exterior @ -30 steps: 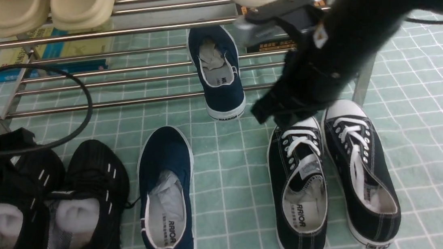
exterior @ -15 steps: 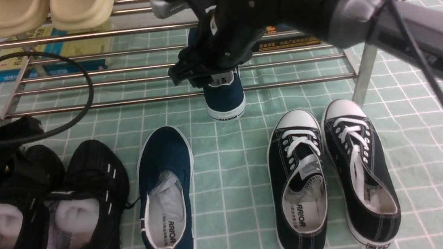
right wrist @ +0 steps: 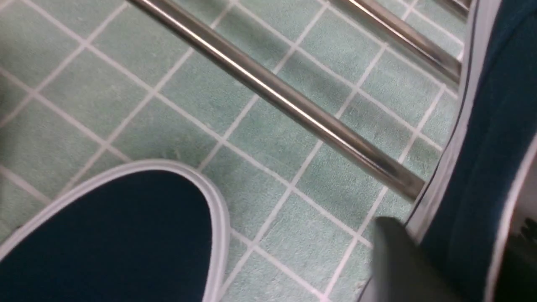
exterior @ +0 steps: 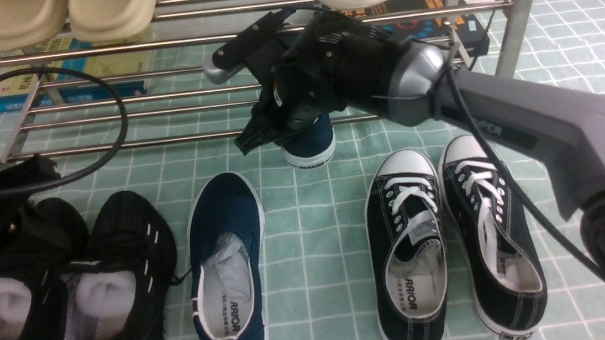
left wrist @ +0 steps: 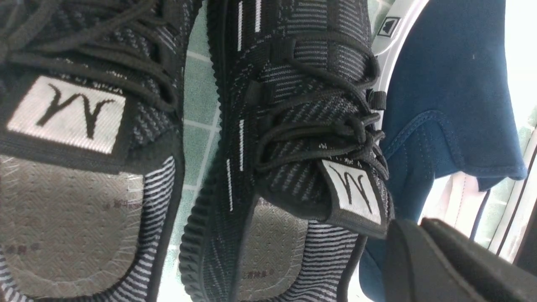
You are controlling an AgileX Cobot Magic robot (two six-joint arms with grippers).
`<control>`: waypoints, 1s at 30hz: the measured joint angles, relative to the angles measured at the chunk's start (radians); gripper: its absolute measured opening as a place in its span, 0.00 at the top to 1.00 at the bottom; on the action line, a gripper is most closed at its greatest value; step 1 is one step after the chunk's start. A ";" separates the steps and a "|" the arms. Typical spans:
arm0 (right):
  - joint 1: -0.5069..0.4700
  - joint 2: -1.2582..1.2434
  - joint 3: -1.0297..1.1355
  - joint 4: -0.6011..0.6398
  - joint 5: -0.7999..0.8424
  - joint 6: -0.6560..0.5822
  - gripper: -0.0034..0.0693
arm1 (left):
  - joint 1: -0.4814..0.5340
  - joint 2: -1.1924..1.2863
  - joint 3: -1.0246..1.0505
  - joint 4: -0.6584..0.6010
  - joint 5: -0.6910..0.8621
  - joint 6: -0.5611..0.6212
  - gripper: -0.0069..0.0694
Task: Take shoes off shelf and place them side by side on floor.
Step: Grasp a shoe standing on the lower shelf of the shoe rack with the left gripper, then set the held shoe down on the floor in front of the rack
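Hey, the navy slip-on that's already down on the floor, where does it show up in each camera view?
Front view: the navy slip-on lies toe forward between the black mesh trainers and the black lace-up sneakers.
Left wrist view: its navy upper shows beside a mesh trainer.
Right wrist view: only its toe shows, near a steel shelf rod.
Shared landmark: the green gridded floor.
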 joint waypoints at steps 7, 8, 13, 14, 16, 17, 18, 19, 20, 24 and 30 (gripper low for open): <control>0.043 -0.099 -0.001 0.070 0.266 0.003 0.91 | 0.000 0.000 0.000 0.011 -0.003 0.006 0.84; 0.055 -0.117 -0.001 0.079 0.320 0.003 0.91 | 0.000 0.000 0.000 0.011 -0.003 0.006 0.84; 0.134 -0.242 -0.004 0.094 0.514 0.004 0.91 | 0.000 0.000 0.000 0.016 -0.002 0.007 0.83; 0.150 -0.253 -0.004 0.096 0.520 0.008 0.91 | 0.000 0.000 0.000 0.018 -0.002 0.007 0.83; 0.187 -0.261 -0.001 0.094 0.514 0.034 0.91 | 0.000 0.000 0.000 0.019 -0.002 0.007 0.82; 0.191 -0.261 0.002 0.094 0.513 0.037 0.91 | 0.000 0.000 0.000 0.019 -0.002 0.007 0.82; 0.214 -0.253 0.018 0.095 0.507 0.065 0.91 | 0.000 0.000 0.000 0.019 -0.002 0.007 0.82; 0.224 -0.247 0.030 0.097 0.507 0.079 0.91 | 0.000 0.000 0.000 0.019 -0.002 0.007 0.82; 0.239 -0.239 0.053 0.099 0.505 0.101 0.91 | 0.000 0.000 0.000 0.019 0.000 0.007 0.82; 0.259 -0.223 0.115 0.121 0.503 0.167 0.91 | 0.000 0.000 0.000 0.019 0.005 0.007 0.81; 0.251 -0.222 0.246 0.060 0.446 0.273 0.91 | 0.000 0.000 0.000 0.019 0.010 0.008 0.80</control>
